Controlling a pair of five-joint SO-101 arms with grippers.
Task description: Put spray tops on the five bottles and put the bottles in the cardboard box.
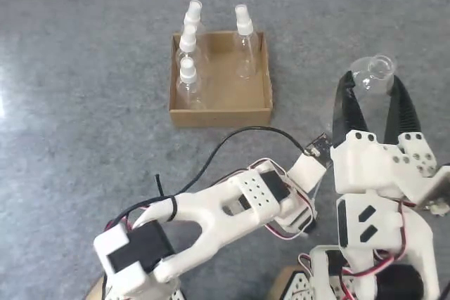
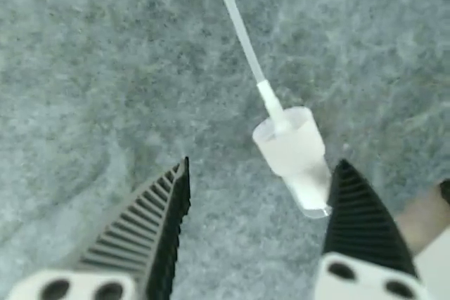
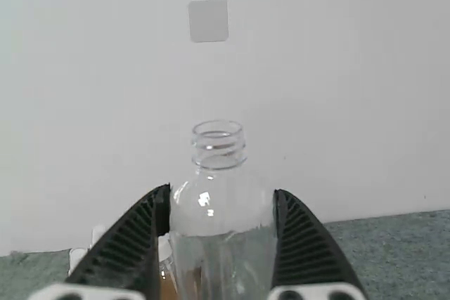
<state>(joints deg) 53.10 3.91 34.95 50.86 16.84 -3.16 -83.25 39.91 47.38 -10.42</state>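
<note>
In the upper centre of the high view, the cardboard box holds four capped bottles, with free room in its right half. Lower down and right of centre, the left gripper stands open astride the spray top, which lies on the carpet. The top sits close against one finger, so closing could knock it askew or bend the thin dip tube. At the right, the right gripper clamps the uncapped bottle upright. A tilted tube would probably miss its narrow neck. Open carpet lies between the arms and the box.

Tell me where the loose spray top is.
In the left wrist view the spray top lies on the grey table inside the open left end effector, nearer one jaw.
</note>
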